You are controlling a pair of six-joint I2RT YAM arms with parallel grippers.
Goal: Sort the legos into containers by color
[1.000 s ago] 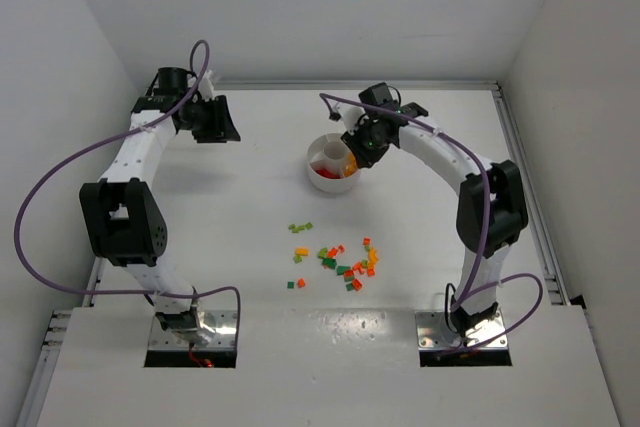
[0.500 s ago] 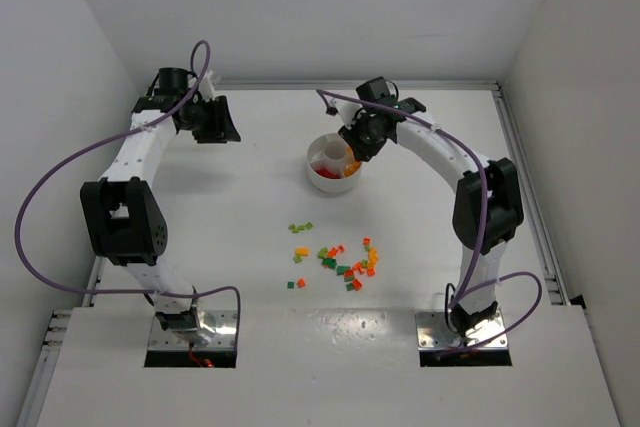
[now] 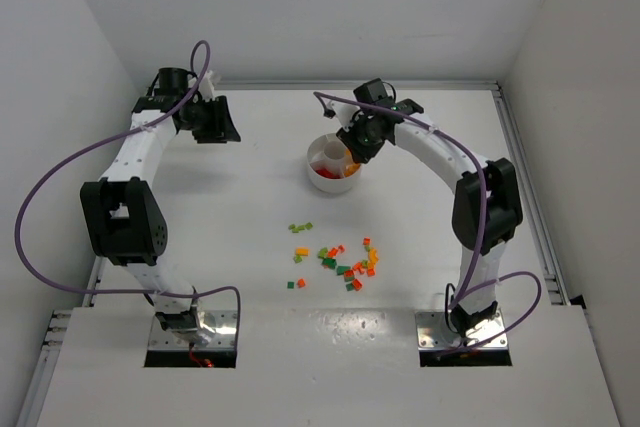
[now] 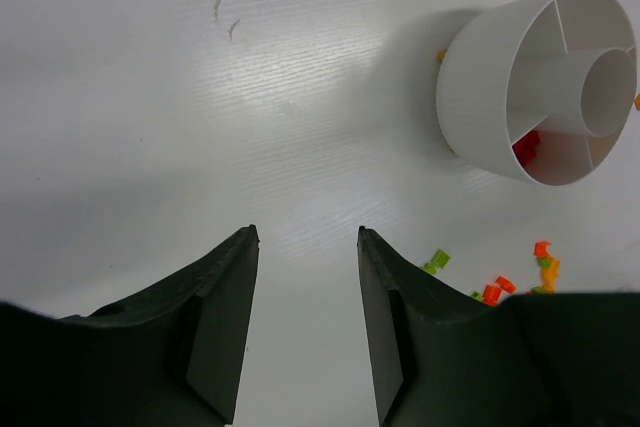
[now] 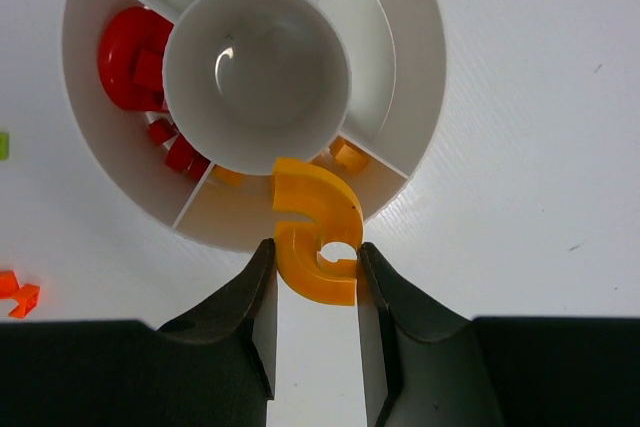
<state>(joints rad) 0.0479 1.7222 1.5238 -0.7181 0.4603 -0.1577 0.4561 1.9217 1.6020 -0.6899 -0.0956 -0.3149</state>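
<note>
The white round dish (image 3: 322, 179) stands at mid-table, divided into wedge compartments around a central hub (image 5: 256, 63). Red legos (image 5: 135, 59) fill one wedge, and an orange brick (image 5: 349, 155) lies in the wedge beside it. My right gripper (image 5: 315, 247) is shut on a curved yellow-orange piece (image 5: 312, 229), held just above that orange wedge at the dish's rim (image 5: 425, 67). Loose red, orange, yellow and green legos (image 3: 346, 263) lie scattered nearer the arm bases. My left gripper (image 4: 305, 237) hangs open over bare table, left of the dish (image 4: 480, 97).
A few green bricks (image 3: 300, 228) lie apart from the main scatter. Walls close the table at the back and on both sides. Purple cables loop off both arms.
My right gripper has barely moved, with the curved piece still in it. The left arm has stayed put.
</note>
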